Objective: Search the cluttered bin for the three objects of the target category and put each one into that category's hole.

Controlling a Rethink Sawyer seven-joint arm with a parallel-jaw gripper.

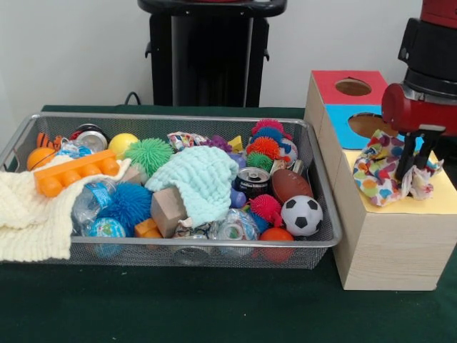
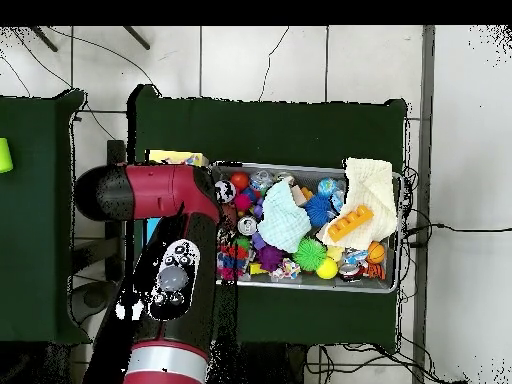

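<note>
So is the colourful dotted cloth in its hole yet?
Not yet: the colourful dotted cloth sits bunched on the wooden box's yellow top, under the hand.

A: How are the cams set up here?

B: Front one sits low and close across the green surface [image 1: 214, 307], facing the wire bin [image 1: 171, 246] and the wooden box [image 1: 385, 243] side-on. The overhead one's way higher, looking straight down, flipped half round.

A: Any overlap?

B: Yeah, both catch the bin [image 2: 310, 285] and the arm [image 2: 170, 260].
</note>
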